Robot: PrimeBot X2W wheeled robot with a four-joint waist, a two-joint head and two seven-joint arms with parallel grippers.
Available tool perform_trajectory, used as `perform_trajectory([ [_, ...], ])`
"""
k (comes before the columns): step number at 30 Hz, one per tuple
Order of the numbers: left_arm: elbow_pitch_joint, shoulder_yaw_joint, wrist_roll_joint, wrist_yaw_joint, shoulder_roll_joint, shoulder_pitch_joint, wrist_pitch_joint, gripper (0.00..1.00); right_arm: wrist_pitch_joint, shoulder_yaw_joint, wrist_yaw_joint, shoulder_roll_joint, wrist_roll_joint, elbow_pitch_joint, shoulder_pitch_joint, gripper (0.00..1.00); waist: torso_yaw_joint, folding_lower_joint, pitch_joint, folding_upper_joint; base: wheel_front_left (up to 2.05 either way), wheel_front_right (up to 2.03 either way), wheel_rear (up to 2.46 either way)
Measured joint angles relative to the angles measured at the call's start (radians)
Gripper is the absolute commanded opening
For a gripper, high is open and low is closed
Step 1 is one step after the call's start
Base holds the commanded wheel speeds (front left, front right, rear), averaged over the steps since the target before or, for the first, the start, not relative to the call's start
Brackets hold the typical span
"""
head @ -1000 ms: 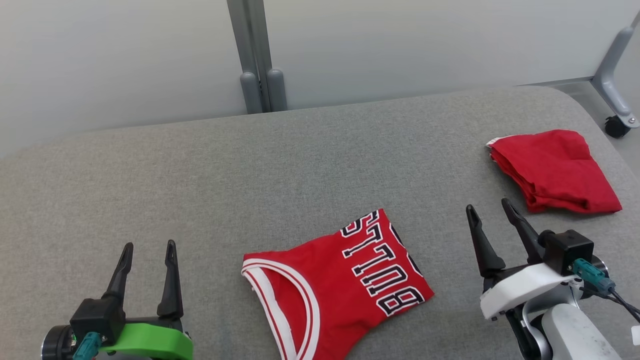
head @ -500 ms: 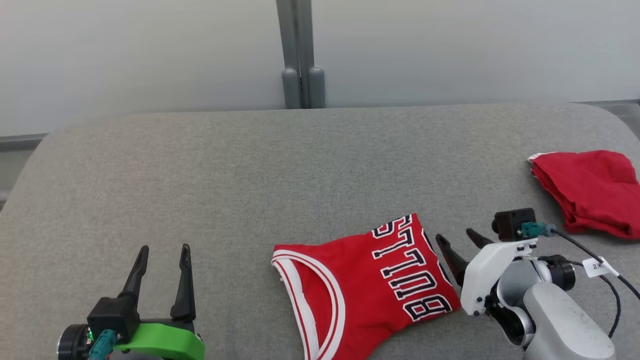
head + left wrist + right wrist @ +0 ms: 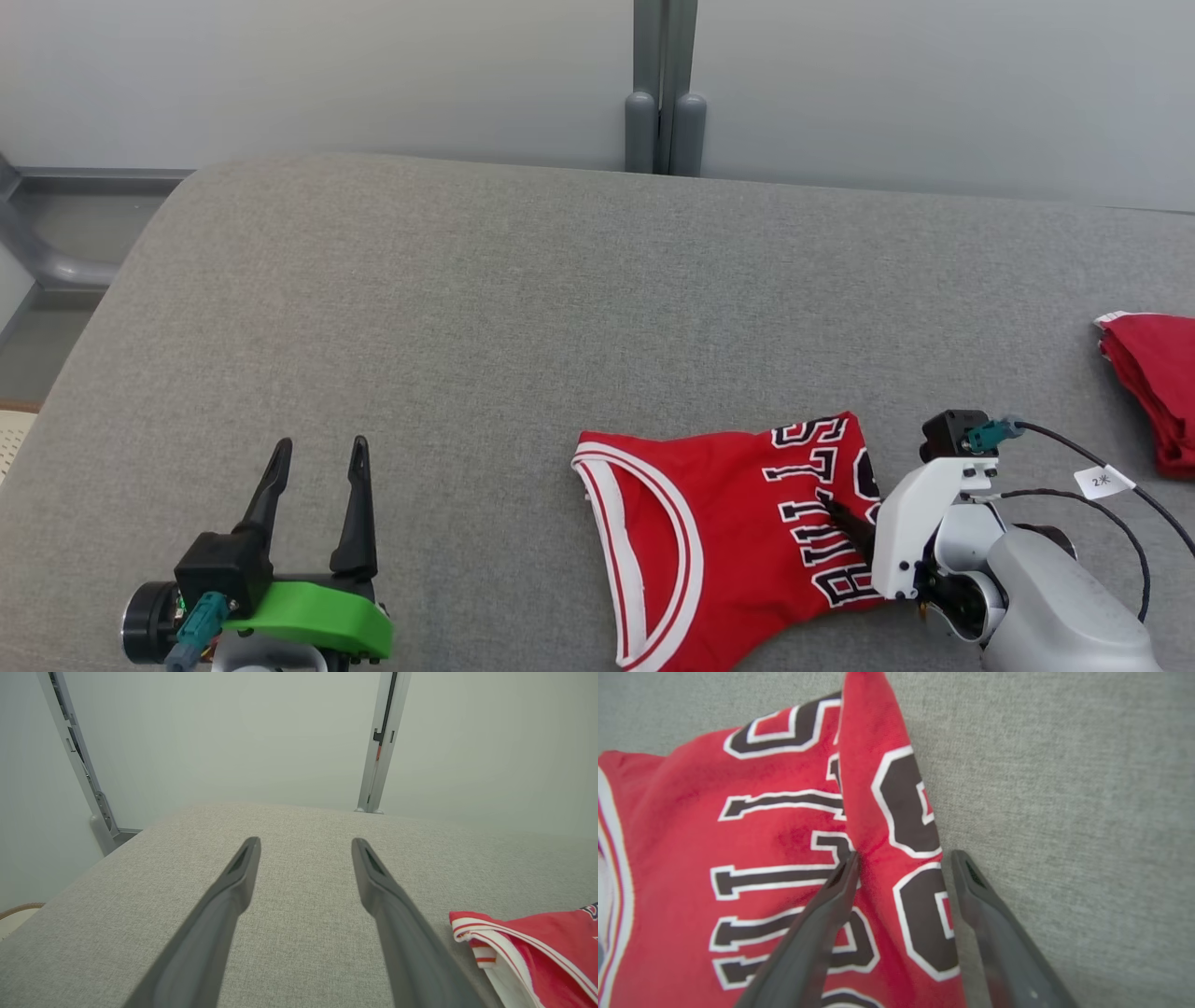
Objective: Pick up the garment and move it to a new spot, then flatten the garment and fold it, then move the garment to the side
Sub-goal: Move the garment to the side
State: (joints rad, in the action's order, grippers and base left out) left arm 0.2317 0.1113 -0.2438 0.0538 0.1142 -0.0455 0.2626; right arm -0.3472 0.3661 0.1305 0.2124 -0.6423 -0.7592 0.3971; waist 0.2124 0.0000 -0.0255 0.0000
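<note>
The garment is a red jersey with white trim and black lettering, lying partly folded on the grey padded surface at the front right. My right gripper tips down onto its right edge. In the right wrist view the jersey has a raised fold, and my right gripper stands open with one finger on each side of it. My left gripper is open and empty over bare padding at the front left. Its wrist view shows the left gripper with the jersey's collar off to its right.
A second red folded cloth lies at the surface's right edge. A grey post stands against the pale wall behind. The padding's rounded left edge drops to the floor by a grey frame leg.
The camera has swung left, so everything has shifted right in the picture. My right gripper has tipped down and moved left onto the jersey's right edge. The left gripper has moved a little sideways and down.
</note>
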Motion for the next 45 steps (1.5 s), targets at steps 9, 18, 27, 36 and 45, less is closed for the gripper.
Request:
perform_trajectory([
  [9, 0.004, -0.002, 0.005, 0.009, -0.008, -0.012, 0.0, 1.0, 0.105, 0.094, 0.0, 0.02, -0.036, 0.017, 0.032, 0.0, -0.004, 0.0, -0.017, 0.0, 0.0, 0.0, 0.0],
  [18, -0.027, 0.02, 0.015, 0.028, -0.016, -0.016, 0.0, 1.0, 0.2, 0.157, 0.0, 0.085, -0.056, 0.041, 0.121, 0.0, -0.099, 0.0, -0.002, 0.0001, 0.0, 0.0, 0.0],
  [27, -0.039, 0.055, 0.02, 0.043, -0.032, -0.048, 0.0, 1.0, 0.225, 0.184, 0.0, 0.128, -0.086, 0.092, 0.194, 0.0, -0.255, 0.0, -0.009, 0.0, 0.0, 0.0, 0.0],
  [36, -0.034, 0.082, 0.04, 0.053, -0.031, -0.097, 0.0, 1.0, 0.259, 0.205, 0.0, 0.136, -0.103, 0.125, 0.243, 0.0, -0.418, 0.0, -0.039, 0.0001, 0.0, 0.0, 0.0],
  [45, -0.03, 0.115, 0.053, 0.062, -0.002, -0.175, -0.003, 1.0, 0.312, 0.211, 0.0, 0.163, -0.127, 0.147, 0.346, 0.0, -0.508, 0.0, -0.132, 0.0001, 0.0, 0.0, 0.0],
])
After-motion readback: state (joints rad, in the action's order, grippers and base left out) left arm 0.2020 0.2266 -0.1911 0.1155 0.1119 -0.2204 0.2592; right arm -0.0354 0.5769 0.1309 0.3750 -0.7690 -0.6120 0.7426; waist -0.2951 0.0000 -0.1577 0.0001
